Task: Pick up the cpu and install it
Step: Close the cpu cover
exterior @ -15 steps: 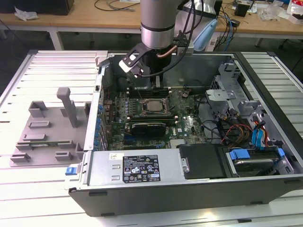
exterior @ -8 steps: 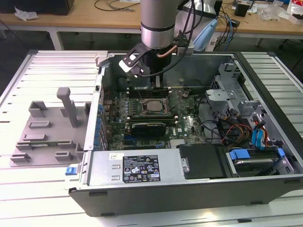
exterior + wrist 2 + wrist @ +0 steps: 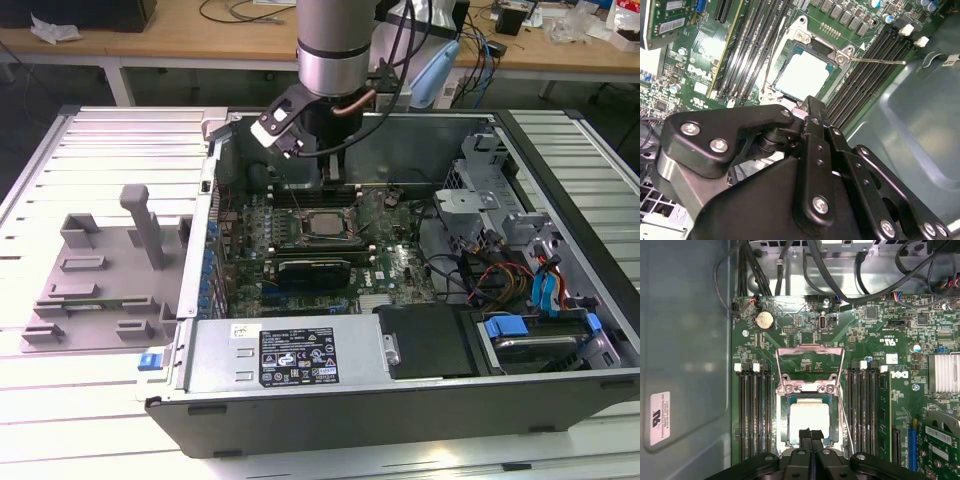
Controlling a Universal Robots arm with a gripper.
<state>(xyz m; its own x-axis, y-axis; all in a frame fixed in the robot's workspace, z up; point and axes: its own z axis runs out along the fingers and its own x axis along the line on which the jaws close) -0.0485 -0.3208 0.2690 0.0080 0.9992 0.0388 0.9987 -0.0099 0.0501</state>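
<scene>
The cpu [image 3: 810, 419] lies flat in its socket on the green board [image 3: 790, 325] inside the open computer case [image 3: 400, 400], its pale metal top facing up and its edges square with the socket walls, so it looks seated, not just resting on the rim. The hinged metal bracket [image 3: 810, 348] over the socket stands swung back and its thin wire lever [image 3: 877, 61] juts out to one side, which leaves the chip bare from above; judged from that, the clamp is not yet closed. The arm reaches straight down into the case, and in both wrist views the two black fingers [image 3: 805, 436] sit pressed together with nothing between them, their tips at one edge of the chip; whether they touch its top or hang just clear I cannot tell. Rows of dark memory slots [image 3: 752, 415] flank the socket on both sides, so a narrow, closed tip suits that tight space. The case rests on a slatted white bench [image 3: 100, 150]
</scene>
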